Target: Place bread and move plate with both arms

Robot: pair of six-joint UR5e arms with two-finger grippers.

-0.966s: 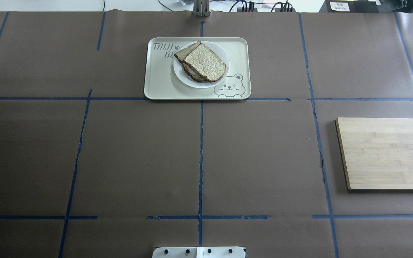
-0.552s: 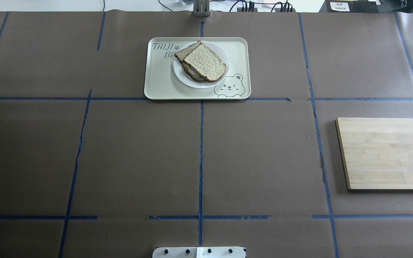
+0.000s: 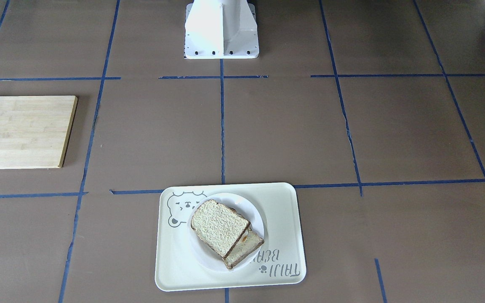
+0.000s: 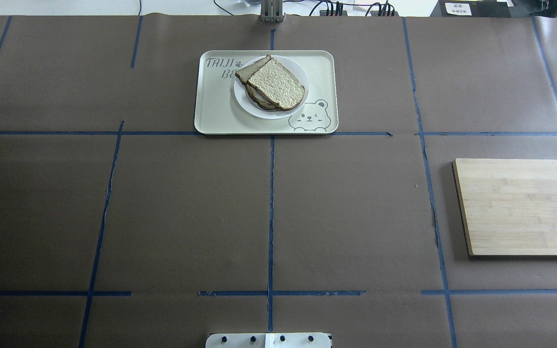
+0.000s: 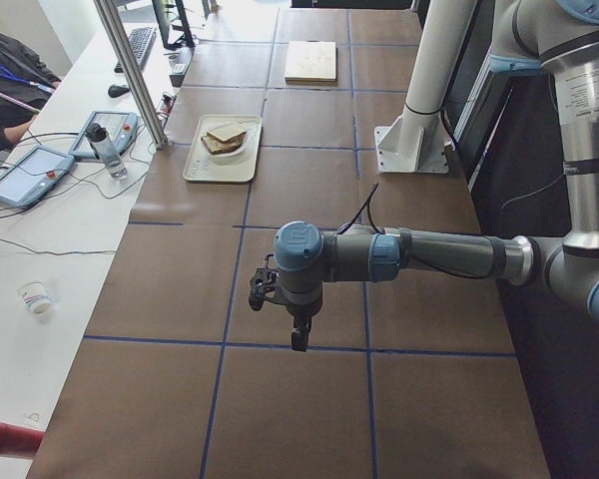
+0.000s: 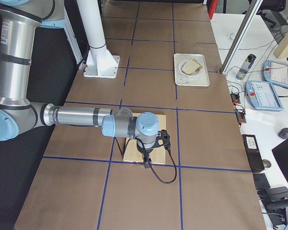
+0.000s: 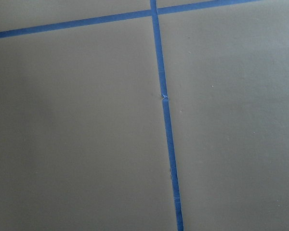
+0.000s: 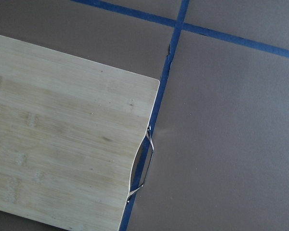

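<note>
The plain bread [image 4: 276, 83] lies on top of another slice on the white plate [image 4: 241, 98], which stands on the cream bear tray [image 4: 215, 108] at the table's far middle. In the front-facing view the bread [image 3: 218, 227] covers an egg slice [image 3: 246, 246] on the plate [image 3: 251, 210]. My left gripper [image 5: 299, 339] hangs over bare table at the left end, far from the plate. My right gripper [image 6: 147, 164] hangs over the cutting board's edge at the right end. Both show only in the side views, so I cannot tell whether they are open or shut.
A bamboo cutting board [image 4: 520, 208] lies at the right; the right wrist view shows its corner [image 8: 62, 159] and a metal handle. The white pedestal [image 3: 221, 29] stands at the near middle edge. Blue tape lines cross the brown table [image 7: 86, 144].
</note>
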